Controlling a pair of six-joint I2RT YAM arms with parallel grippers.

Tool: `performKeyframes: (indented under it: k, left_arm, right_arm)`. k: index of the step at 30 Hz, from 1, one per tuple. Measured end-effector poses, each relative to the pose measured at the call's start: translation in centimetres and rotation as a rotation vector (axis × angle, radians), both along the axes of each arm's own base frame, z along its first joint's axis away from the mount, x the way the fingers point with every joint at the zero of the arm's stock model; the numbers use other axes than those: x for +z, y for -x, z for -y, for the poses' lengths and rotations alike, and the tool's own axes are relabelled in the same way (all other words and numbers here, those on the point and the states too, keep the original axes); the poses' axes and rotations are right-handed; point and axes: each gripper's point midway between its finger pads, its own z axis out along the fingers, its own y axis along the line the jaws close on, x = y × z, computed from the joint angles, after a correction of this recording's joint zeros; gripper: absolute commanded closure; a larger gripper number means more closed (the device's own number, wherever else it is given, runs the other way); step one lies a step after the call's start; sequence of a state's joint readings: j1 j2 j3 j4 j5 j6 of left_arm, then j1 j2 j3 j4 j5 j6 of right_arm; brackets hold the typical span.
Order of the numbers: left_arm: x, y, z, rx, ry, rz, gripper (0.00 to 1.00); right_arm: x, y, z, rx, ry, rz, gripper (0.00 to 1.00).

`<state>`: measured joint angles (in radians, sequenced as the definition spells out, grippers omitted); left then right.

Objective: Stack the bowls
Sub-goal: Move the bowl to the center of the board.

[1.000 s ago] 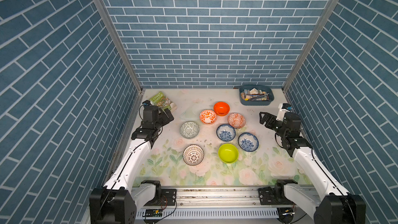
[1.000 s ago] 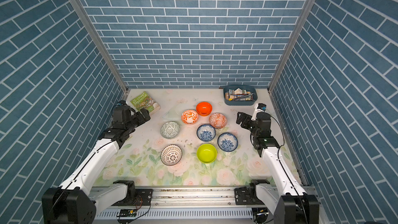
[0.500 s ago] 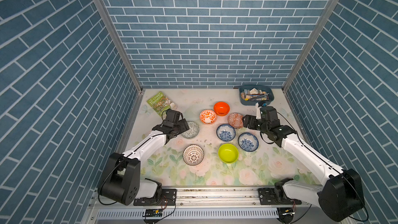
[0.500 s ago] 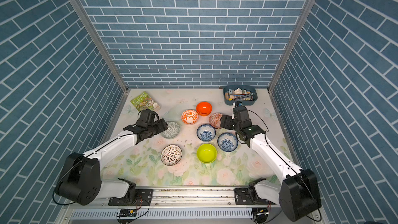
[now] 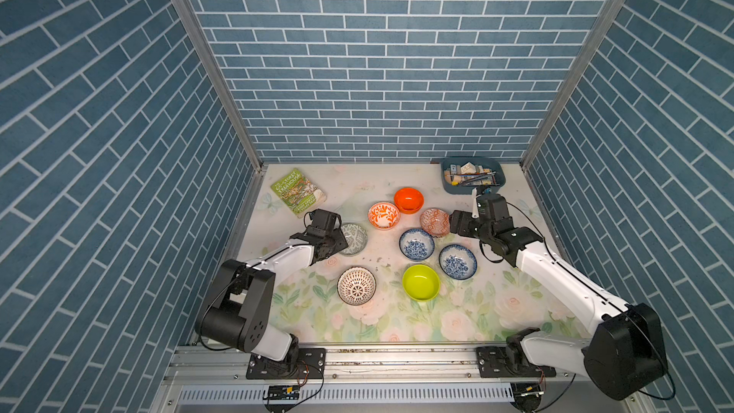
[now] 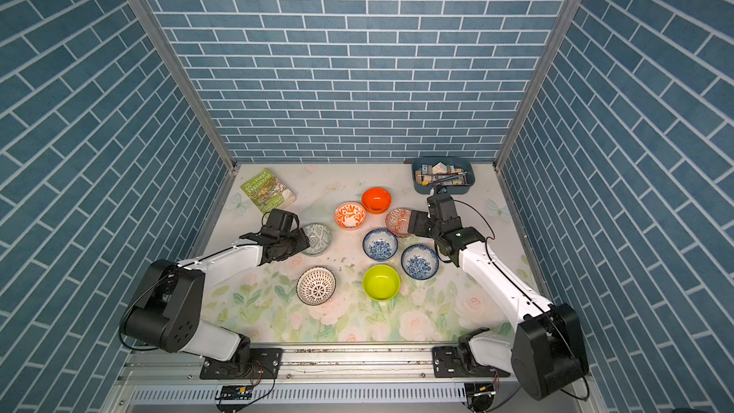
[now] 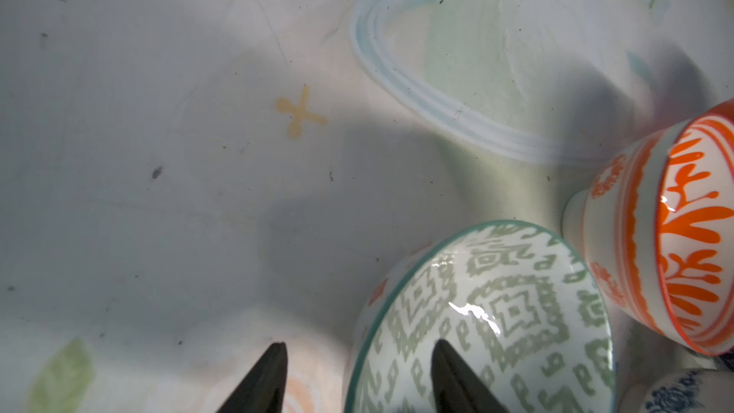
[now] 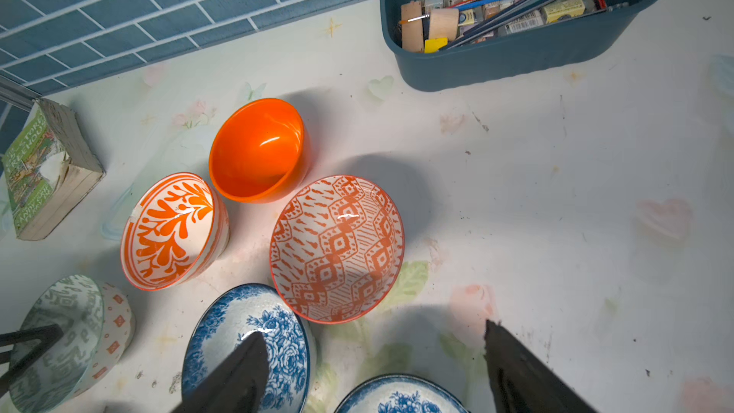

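Sitting unstacked on the floral mat [image 5: 496,311]: eight round bowls, namely two blue floral [image 5: 416,245] [image 5: 457,261], two orange-and-white [image 5: 383,215] [image 5: 435,222], one each plain orange [image 5: 408,200], lime [image 5: 421,282], black-and-white lattice [image 5: 356,286], grey-green geometric [image 5: 355,238]. Left gripper [image 7: 357,345], fingers parted, straddles the grey-green rim; right gripper [image 8: 373,329] gapes beside an orange-and-white bowl.
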<state>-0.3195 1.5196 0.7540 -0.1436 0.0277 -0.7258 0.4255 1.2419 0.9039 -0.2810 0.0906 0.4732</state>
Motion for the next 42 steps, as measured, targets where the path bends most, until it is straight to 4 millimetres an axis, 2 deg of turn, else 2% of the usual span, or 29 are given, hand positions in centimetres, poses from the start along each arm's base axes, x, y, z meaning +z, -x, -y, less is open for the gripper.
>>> performKeyframes:
  k: [2, 4, 8, 15, 23, 31, 37, 42]
  left_arm:
    - [-0.4, -0.1, 0.0, 0.000, -0.001, -0.006, 0.55]
    - [-0.8, -0.2, 0.1, -0.001, -0.002, -0.014, 0.65]
    - [-1.6, -0.5, 0.4, -0.006, 0.000, -0.033, 0.79]
    - [-0.5, -3.2, 1.1, -0.002, -0.002, -0.003, 0.95]
    - [-0.6, -5.8, 1.5, 0.010, -0.032, -0.015, 1.00]
    - [-0.7, -7.9, 2.4, 0.001, -0.015, -0.014, 1.00]
    - [-0.8, -8.0, 2.9, -0.012, -0.002, -0.016, 1.00]
    - [-1.0, -6.9, 3.2, -0.011, 0.015, -0.017, 0.87]
  right_arm:
    - [0.5, -0.2, 0.0, -0.002, -0.003, 0.012, 0.13]
    - [0.8, -0.3, -0.1, -0.002, -0.005, 0.020, 0.13]
    - [0.9, -0.4, 0.0, -0.004, -0.003, 0.020, 0.14]
    - [0.9, -0.4, 0.1, -0.011, 0.002, 0.022, 0.14]
    - [0.9, -0.4, 0.2, -0.014, 0.004, 0.024, 0.14]
    - [0.9, -0.5, 0.2, -0.016, 0.005, 0.026, 0.14]
    - [0.9, -0.5, 0.2, -0.016, 0.005, 0.026, 0.14]
    - [1.1, -0.4, 0.2, -0.016, 0.002, 0.032, 0.14]
